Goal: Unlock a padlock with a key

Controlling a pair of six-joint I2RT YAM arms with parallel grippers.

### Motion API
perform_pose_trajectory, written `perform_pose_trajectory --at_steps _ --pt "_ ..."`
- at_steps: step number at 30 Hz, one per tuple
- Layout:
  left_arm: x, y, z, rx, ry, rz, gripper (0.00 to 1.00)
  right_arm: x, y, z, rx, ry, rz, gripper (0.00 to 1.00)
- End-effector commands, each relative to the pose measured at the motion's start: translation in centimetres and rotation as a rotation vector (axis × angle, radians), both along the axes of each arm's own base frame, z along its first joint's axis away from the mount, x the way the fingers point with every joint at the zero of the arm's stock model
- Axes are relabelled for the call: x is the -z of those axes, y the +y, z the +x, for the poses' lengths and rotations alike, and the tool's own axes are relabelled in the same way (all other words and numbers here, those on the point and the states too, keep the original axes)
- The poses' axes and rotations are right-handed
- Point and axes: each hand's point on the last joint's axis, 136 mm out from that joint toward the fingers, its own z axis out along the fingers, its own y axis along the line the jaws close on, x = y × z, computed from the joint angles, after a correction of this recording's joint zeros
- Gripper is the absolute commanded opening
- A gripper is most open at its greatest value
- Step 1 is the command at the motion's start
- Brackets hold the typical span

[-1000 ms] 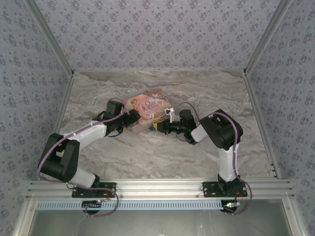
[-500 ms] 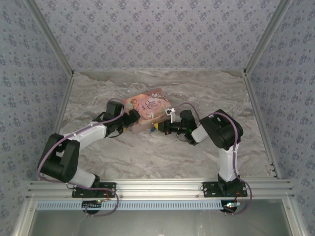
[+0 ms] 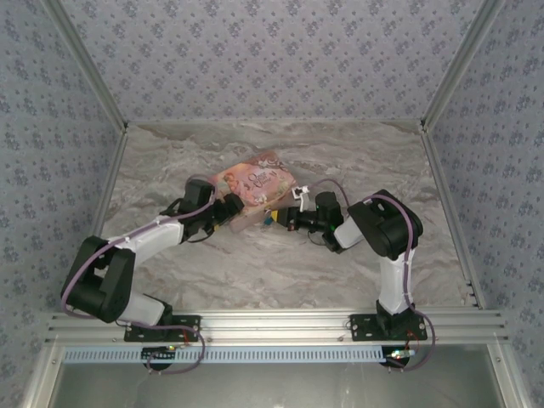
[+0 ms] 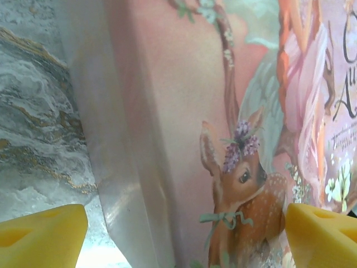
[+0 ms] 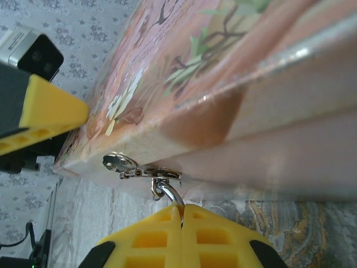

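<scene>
— Marbled grey tabletop [image 3: 357, 170], blue floral wallpaper [image 3: 272, 59] on three sides, an aluminium rail [image 3: 272, 323] along the near edge. What sits in the middle?

— A pink illustrated box [image 3: 255, 180], lying a little left of centre, with a fawn and flowers printed on its lid. Both arms reach in to it, one from each side.

— And the left gripper [image 4: 178, 237]?

— Spread wide. Its two yellow fingertips [image 4: 42, 234] sit at opposite bottom corners of the wrist view, with the box's long edge and printed lid between them. From above it meets the box at the near-left corner. Whether the pads touch the cardboard, I cannot tell.

— The right gripper [image 5: 182, 211]?

— Pressed closed, its yellow fingers meeting flat on a silvery loop [image 5: 165, 190] that pokes out from between them. A small clasp [image 5: 150, 173] links that loop to a flat silvery latch on the box's side, at the seam under the lid.

— Where is the padlock [image 3: 270, 218]?

— From above it is a tiny blue fleck at the right gripper's tips, just beside the near edge of the box. It is too small to make out more, and I cannot tell whether the clamped loop is its shackle.
</scene>
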Motion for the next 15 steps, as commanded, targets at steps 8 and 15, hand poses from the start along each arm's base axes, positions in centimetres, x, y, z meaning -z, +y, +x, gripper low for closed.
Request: perform_pose_trajectory --at_steps 8,15 --pt "2.8 1.0 -3.9 -0.007 0.116 0.064 0.91 -4.7 -0.7 2.2 0.088 -0.066 0.135 0.0" --pt "3.3 1.5 -4.4 -0.02 0.125 0.072 0.91 -4.5 -0.4 2.7 0.098 -0.034 0.138 0.0"
